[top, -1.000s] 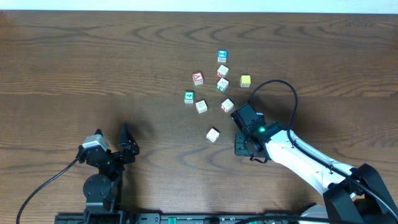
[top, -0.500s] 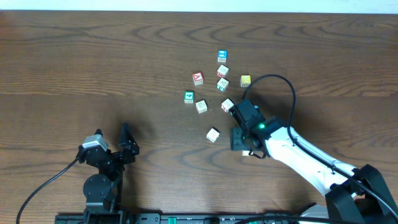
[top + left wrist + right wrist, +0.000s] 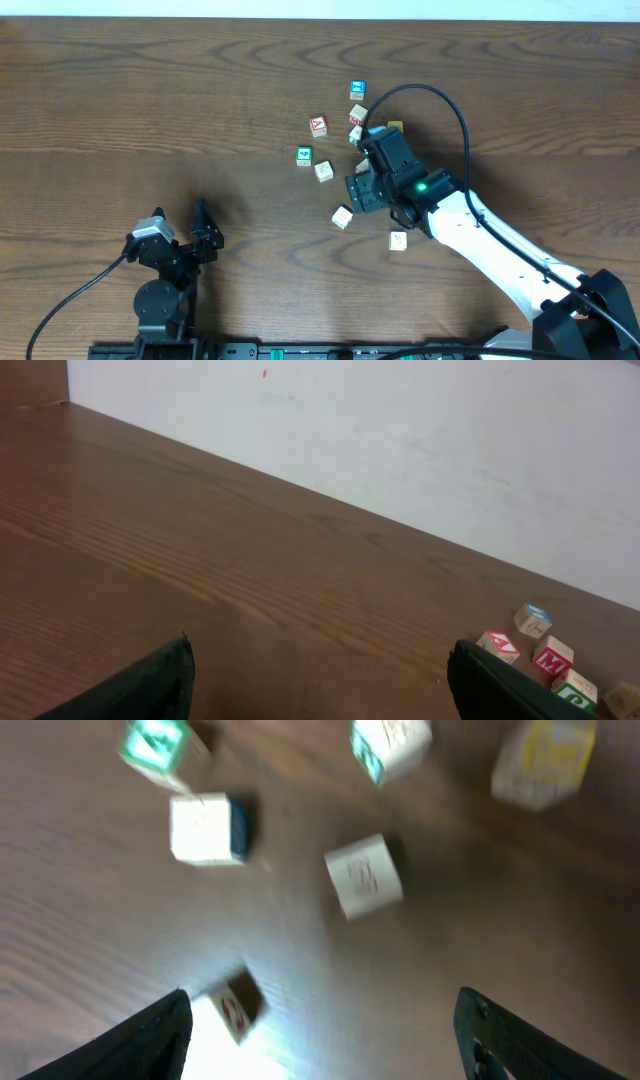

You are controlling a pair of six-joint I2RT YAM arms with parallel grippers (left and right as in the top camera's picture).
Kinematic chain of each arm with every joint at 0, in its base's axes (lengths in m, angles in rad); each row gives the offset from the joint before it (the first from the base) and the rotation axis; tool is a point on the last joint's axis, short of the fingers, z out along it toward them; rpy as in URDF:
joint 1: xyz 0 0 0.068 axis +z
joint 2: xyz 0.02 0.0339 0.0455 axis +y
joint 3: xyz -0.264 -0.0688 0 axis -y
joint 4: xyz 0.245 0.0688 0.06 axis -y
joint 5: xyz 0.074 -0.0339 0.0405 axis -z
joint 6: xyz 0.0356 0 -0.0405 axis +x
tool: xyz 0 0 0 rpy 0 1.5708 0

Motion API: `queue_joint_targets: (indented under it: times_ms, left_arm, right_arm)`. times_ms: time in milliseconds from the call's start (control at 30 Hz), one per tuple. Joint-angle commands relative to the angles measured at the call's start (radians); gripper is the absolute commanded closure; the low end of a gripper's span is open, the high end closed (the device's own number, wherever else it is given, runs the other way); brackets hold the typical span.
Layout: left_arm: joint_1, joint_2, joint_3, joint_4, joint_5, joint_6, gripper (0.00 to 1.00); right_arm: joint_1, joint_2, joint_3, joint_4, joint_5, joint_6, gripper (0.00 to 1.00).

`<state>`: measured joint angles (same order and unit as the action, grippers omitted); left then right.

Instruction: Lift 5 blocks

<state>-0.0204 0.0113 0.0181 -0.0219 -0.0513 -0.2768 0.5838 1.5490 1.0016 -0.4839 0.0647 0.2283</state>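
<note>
Blocks (image 3: 323,171) loosely clustered, well inside table (image 3: 120,100) edges, right claw (image 3: 322,1005) spread above

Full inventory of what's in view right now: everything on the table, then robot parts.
cream blocks: six in the overhead view, cream/white, scattered right of table centre; one lies apart, nearest the front edge; one is partly hidden by the right end effector
yellow block: one, yellow, cluster's right edge
blue-faced block: one, blue, farthest in the cluster
red-faced block: one, red, cluster's left
green-faced block: one, green, just nearer than the red one
table: one, brown wood
wall: one, white, behind the table
cable: one, black, looping above the cluster's right side
left end effector: one, black, open, empty, front left
right end effector: one, black, open, empty, over the cluster
</note>
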Motion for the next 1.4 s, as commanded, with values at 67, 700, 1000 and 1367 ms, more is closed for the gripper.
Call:
queue_joint_targets:
  times_ms: [67,700,1000,1367]
  left_arm:
    - [0.003,0.0,-0.014,-0.047,-0.016,0.006,0.18]
    - [0.003,0.0,-0.014,-0.047,-0.016,0.006,0.19]
    - [0.003,0.0,-0.014,-0.047,-0.016,0.006,0.19]
    - [0.003,0.0,-0.014,-0.047,-0.016,0.006,0.19]
  right_arm:
    - [-0.028,0.01,0.015,0.092,0.013,-0.1,0.2]
    - [-0.068,0.231,0.015,0.217,-0.055,-0.193,0.32]
    - [-0.073,0.232,0.015,0.239,-0.036,-0.231,0.34]
    - [-0.12,0.243,0.015,0.261,-0.048,-0.237,0.36]
